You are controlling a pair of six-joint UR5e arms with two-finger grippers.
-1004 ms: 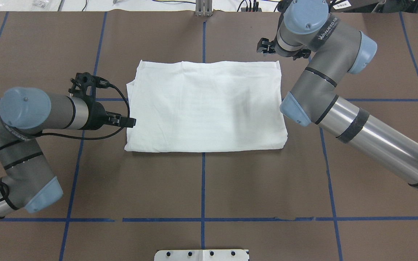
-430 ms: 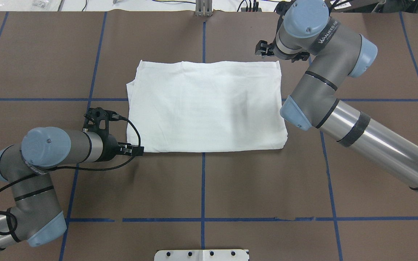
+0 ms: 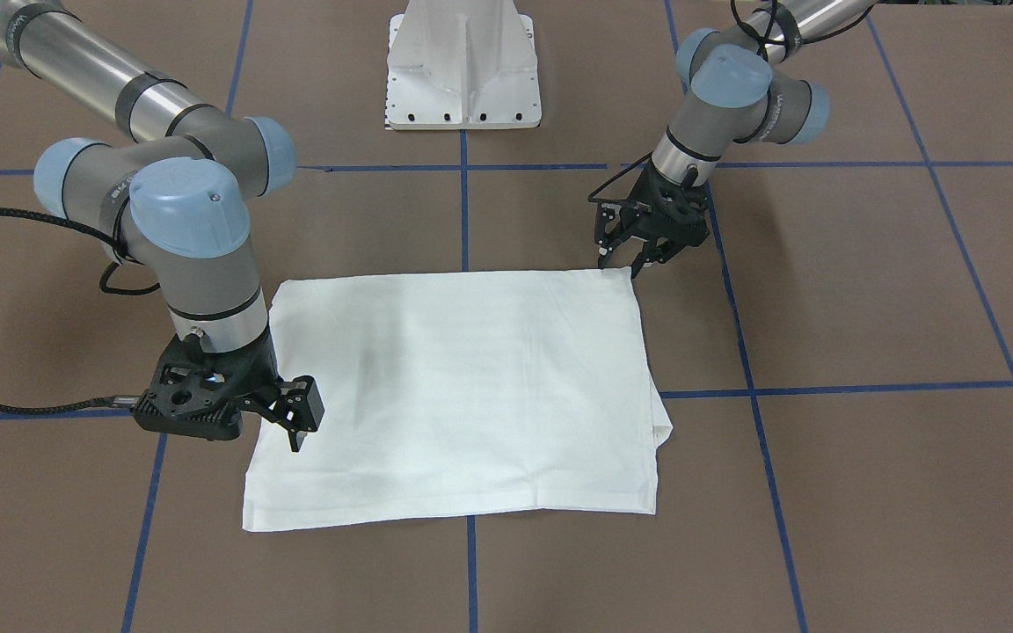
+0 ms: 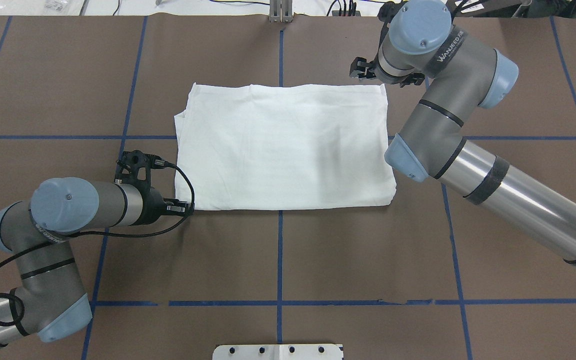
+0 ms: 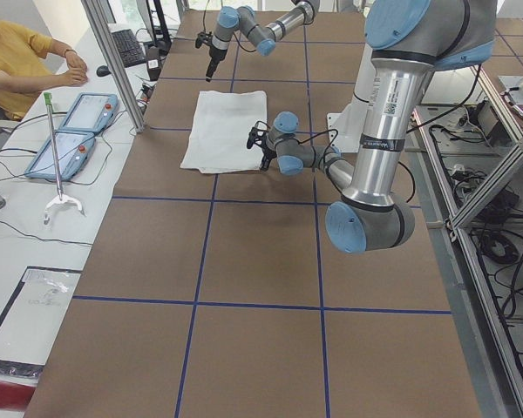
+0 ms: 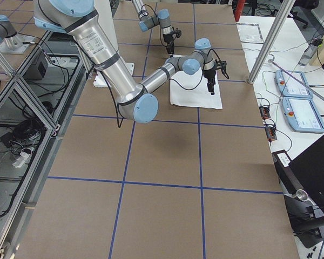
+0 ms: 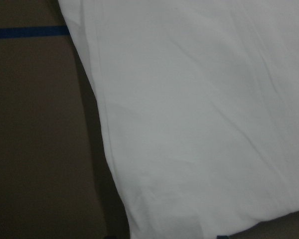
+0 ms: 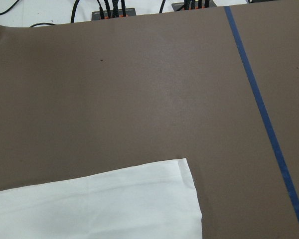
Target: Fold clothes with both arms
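White cotton T-shirt [image 4: 283, 145] lies flat on the brown paper-covered worktop [image 4: 368, 250], already folded to a rectangle, between the two hands. Left hand [image 3: 619, 266]: fingers apart and low, with one shirt corner right at its fingertips (nothing pinched yet). Right hand [image 3: 302, 431]: fingers look apart too and hold nothing; the diagonally opposite corner sits just under it. My read is that both are lining up on corners, because a pinch there catches every layer for the next fold.

1. The left arm [image 3: 739, 97] is being held folded near left, the left gripper [image 3: 621, 261] angled downward, jaws spread.
2. The right arm [image 3: 199, 264] is being stretched far right, the right gripper [image 3: 295, 438] pointed down.
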